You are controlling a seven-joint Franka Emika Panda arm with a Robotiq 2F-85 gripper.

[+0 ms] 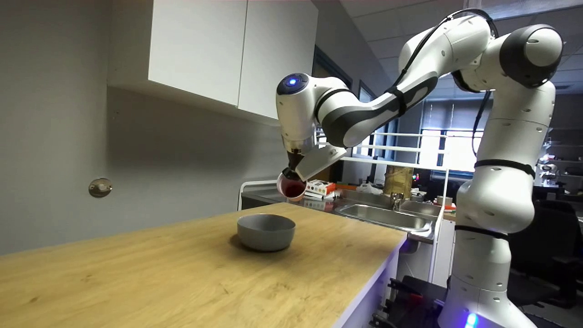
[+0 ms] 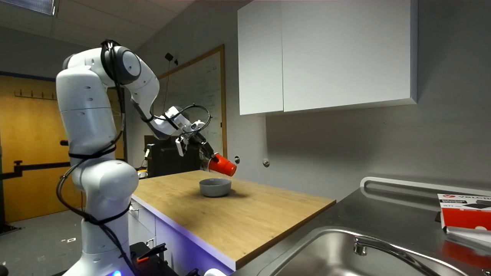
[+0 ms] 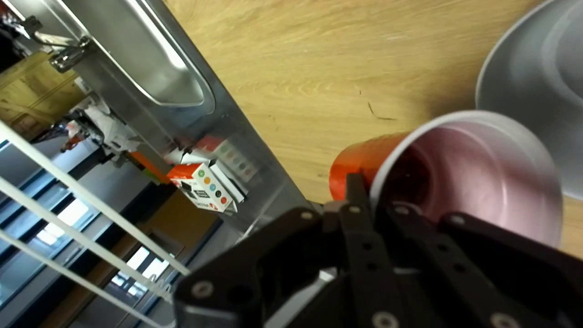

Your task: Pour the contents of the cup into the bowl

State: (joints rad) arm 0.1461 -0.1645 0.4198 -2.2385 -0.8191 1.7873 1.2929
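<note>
In an exterior view. My tool point(image 1: 288, 174): drawn in narrow, gripping one red cup point(image 1: 292, 187) near its rim. Cup: at the tip of my tool, raised clear of the wooden tabletop point(image 1: 173, 273), tipped over on its side, mouth and pale inner wall showing. One grey bowl point(image 1: 266, 237), round, plain-sided: lower than my tool, upright on the tabletop, apart from the cup. One white cabinet point(image 1: 200, 50): higher than my tool. My white arm point(image 1: 505, 141): bent, leading down to my tool.

In an exterior view, with a framed whiteboard point(image 2: 201, 88) behind my tool. Cup: outer red side showing, base pointing away from my tool and somewhat down. Bowl: lower than my tool, below the cup as seen here (whether squarely under it, I cannot tell). One steel sink point(image 2: 318, 251) and one red-and-white carton point(image 2: 468, 218): well apart from my tool, on the cup's side of it. One wooden door point(image 2: 36, 145): well apart on the opposite side, past the arm.

In the wrist view. My dark fingers point(image 3: 356, 189): one against the cup's red outside, the other within its mouth, the cup's wall pinched between them. Cup interior: pinkish and pale toward the rim, dark red deeper; contents too dark to make out. Bowl: past the cup from my tool, cut by the picture's edge, partly overlapped by the cup's rim. Sink and carton: off to the side of my tool away from the bowl.
</note>
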